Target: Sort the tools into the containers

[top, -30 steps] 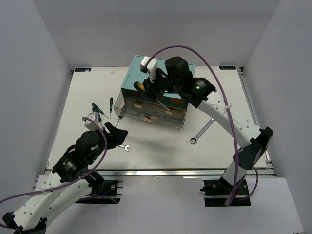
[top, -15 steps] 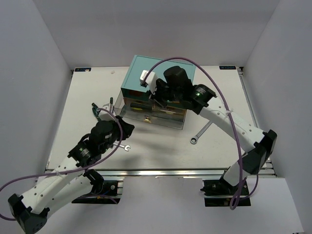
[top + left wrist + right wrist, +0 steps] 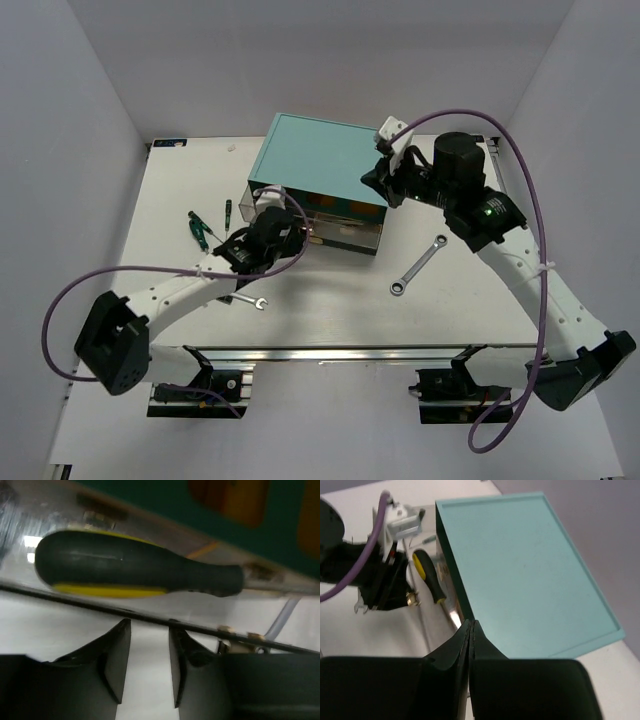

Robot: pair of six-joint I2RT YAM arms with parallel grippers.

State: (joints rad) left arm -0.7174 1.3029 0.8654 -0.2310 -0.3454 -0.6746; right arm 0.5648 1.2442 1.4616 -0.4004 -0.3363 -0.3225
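Two empty grippers: my left gripper (image 3: 149,630) slightly parted, my right gripper (image 3: 471,623) pressed shut. Just beyond the left, a smooth yellow-and-black screwdriver (image 3: 135,570) lies in a clear drawer (image 3: 190,612).

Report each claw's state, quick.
Left claw: open, holding nothing.
Right claw: closed, holding nothing.

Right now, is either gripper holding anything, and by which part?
Neither. The right gripper is shut on nothing; the left gripper is open, facing the drawer where the yellow-and-black screwdriver lies.
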